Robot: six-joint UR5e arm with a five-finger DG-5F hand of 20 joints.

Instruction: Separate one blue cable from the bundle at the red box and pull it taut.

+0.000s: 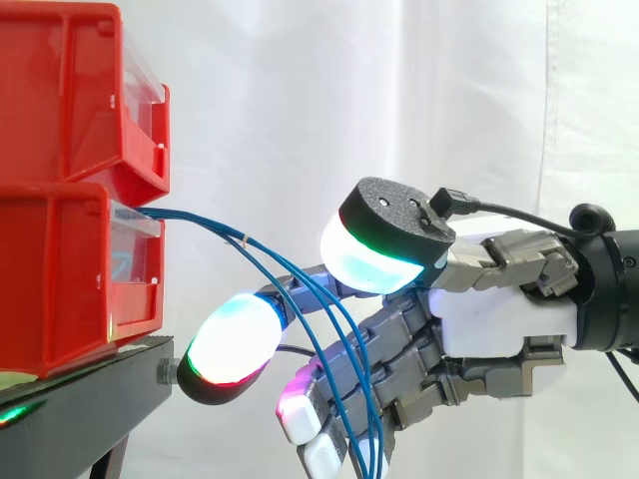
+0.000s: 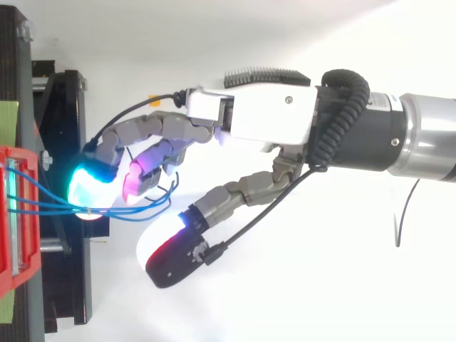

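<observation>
Standing at the left edge of the side view, two red bins [image 1: 60, 200] sit stacked on the black stand [image 1: 90, 389], with the white curtain [image 1: 300, 100] behind. The arm [image 2: 420, 135] enters from the right edge, and there's the hand [image 1: 499, 319], centre-right, reaching toward the lower bin. Now the cables [image 1: 210, 228]: a bundle of thin blue ones leaves the front of the lower bin, left of centre, and slopes down to the right. A small tie [image 1: 247, 239] binds them just beyond the bin. Past it they fan apart, cross in front of the hand and curve off the bottom edge. From above, they run from the bin at the left edge rightward to a spot under the hand, left of centre. Whether they touch the hand or only pass close by, I cannot tell, nor whether it has hold of any strand.
</observation>
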